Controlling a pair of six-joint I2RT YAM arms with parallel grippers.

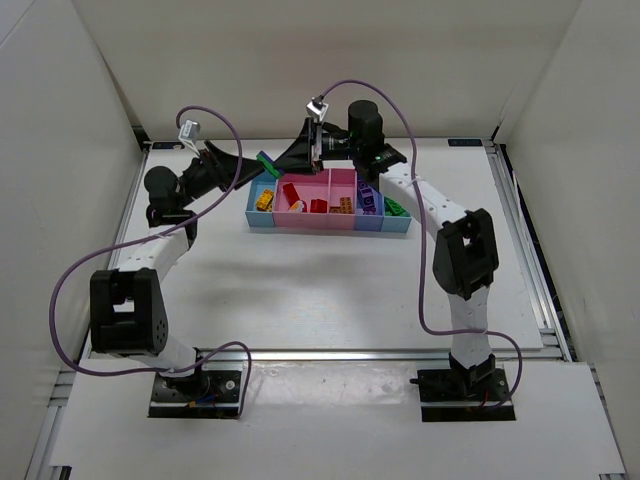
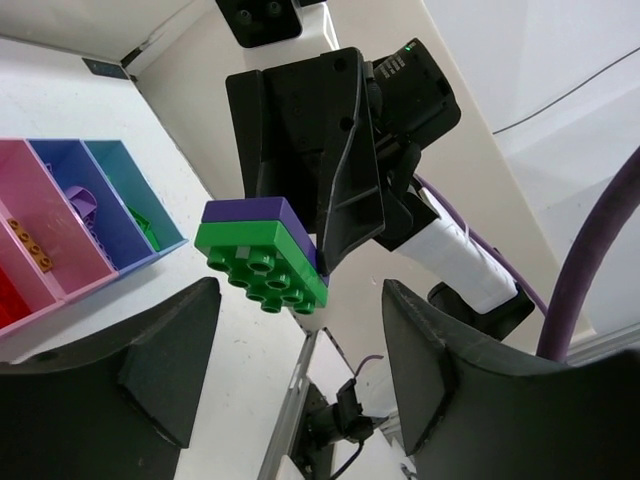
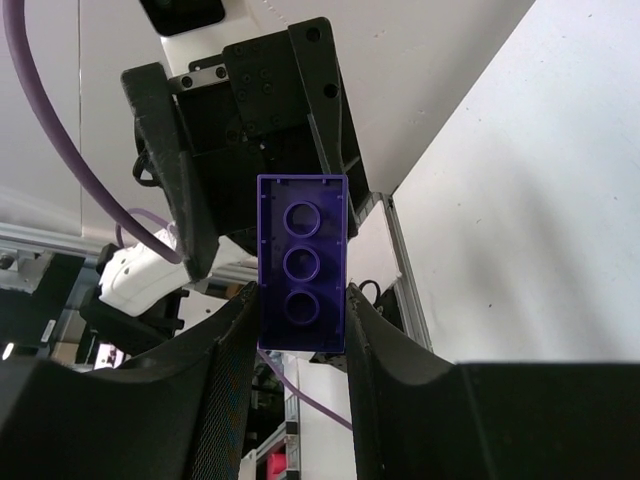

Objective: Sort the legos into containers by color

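Note:
A chunk of a purple brick stuck on a green brick hangs in the air in front of the row of containers. My right gripper is shut on it. In the right wrist view the purple brick sits clamped between both pads, at my gripper. My left gripper faces it from the left, open and empty. In the left wrist view the chunk floats just ahead of my open left gripper, not between the fingers.
The bins hold sorted bricks: yellow in the left light blue bin, red and orange in the pink bins, purple in the dark blue, green in the right light blue. White walls enclose the table.

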